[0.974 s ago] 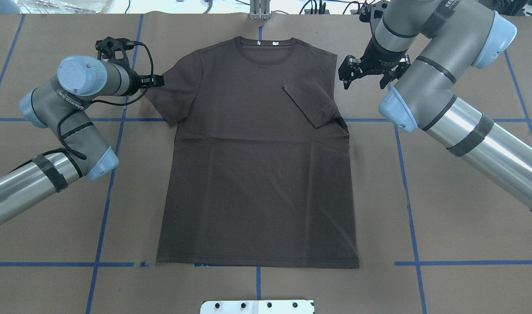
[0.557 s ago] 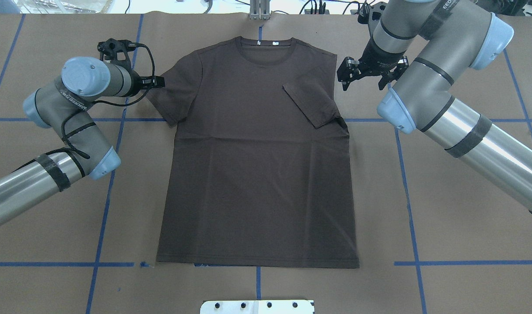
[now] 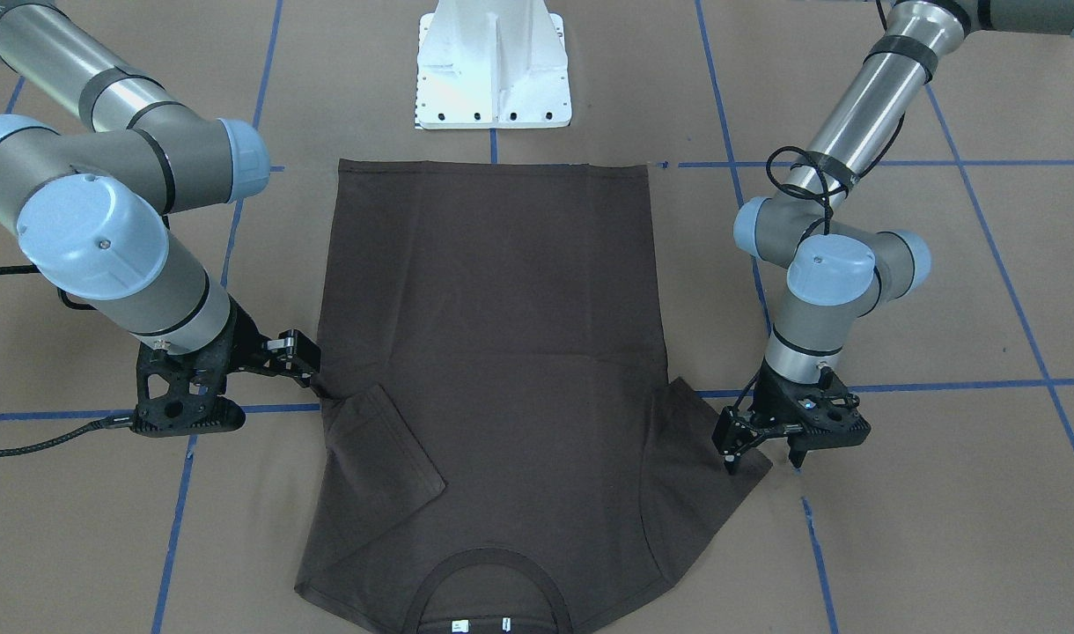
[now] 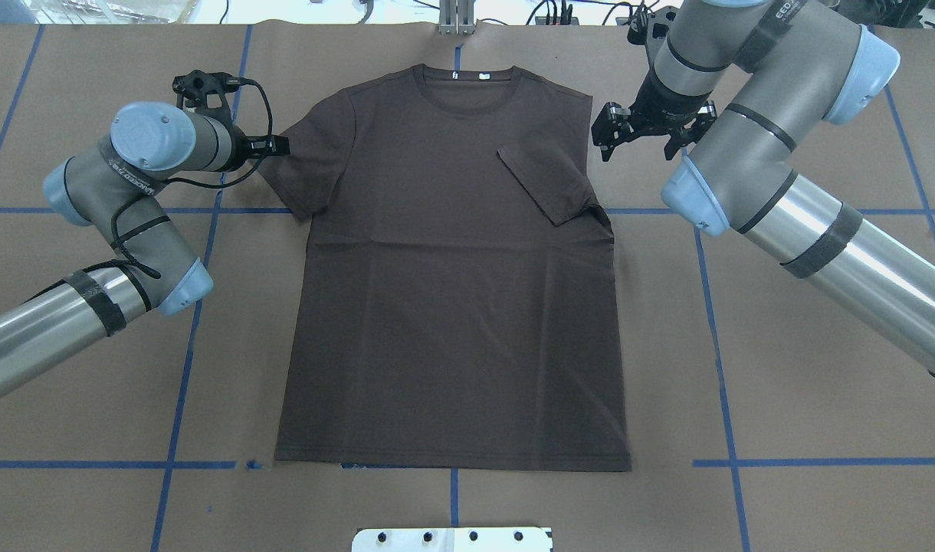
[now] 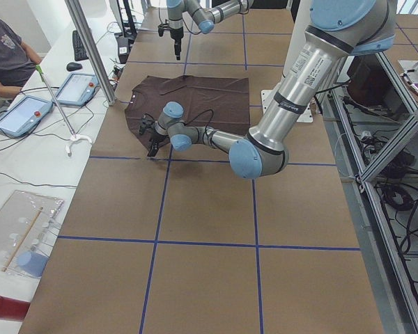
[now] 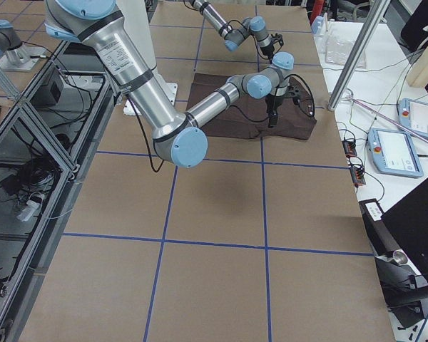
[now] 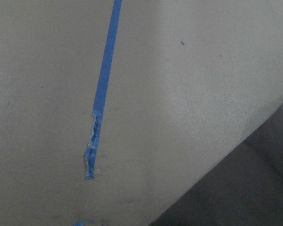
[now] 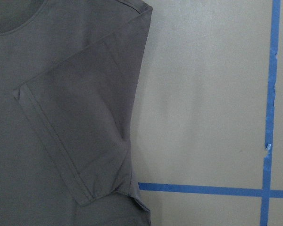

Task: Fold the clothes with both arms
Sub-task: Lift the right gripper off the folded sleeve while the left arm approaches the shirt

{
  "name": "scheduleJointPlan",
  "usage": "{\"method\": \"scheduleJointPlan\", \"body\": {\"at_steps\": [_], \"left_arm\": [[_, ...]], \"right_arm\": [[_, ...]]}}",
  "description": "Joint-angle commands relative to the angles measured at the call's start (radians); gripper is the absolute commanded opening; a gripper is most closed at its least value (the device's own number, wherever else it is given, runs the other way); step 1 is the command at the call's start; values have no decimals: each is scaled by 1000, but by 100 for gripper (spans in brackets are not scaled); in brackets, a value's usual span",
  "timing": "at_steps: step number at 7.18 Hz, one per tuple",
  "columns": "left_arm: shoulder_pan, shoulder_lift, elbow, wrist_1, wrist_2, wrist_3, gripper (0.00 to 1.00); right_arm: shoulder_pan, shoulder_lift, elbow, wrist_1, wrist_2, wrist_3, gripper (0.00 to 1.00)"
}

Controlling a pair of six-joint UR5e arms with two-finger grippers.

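Both spread apart: left end effector [image 3: 763, 461] at T-shirt [image 3: 493, 352] sleeve tip; right end effector [image 4: 638, 147] beside shoulder.

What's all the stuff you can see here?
T-shirt: one, dark brown, flat mid-table, one sleeve folded onto its chest.
Table: one, brown paper cover, under everything.
Tape lines: several, blue, crossing the table.
Base: one, white, beside the shirt's hem.
Touch screens: two, pale blue, on the side bench.
Person: one, dark-shirted, at that bench.
Arms: two, grey-silver, blue caps; left arm, right arm flank the shirt.
Grippers: two, black, open; left gripper at flat sleeve, right gripper beside the other shoulder.
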Motion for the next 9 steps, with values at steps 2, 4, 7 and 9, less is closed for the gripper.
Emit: {"method": "scheduleJointPlan", "body": {"at_steps": [2,4,7,9], "left_arm": [[6,-1,1,-12,0,-1,65],[6,-1,1,-12,0,0,38],[6,-6,-16,-10,0,-3,0],[6,-10,-50,5,-8,-3,0]], "right_arm": [[0,1,0,0,0,0,100],[0,1,0,0,0,0,100],[0,2,1,2,2,1,100],[0,1,1,0,2,0,100]]}}
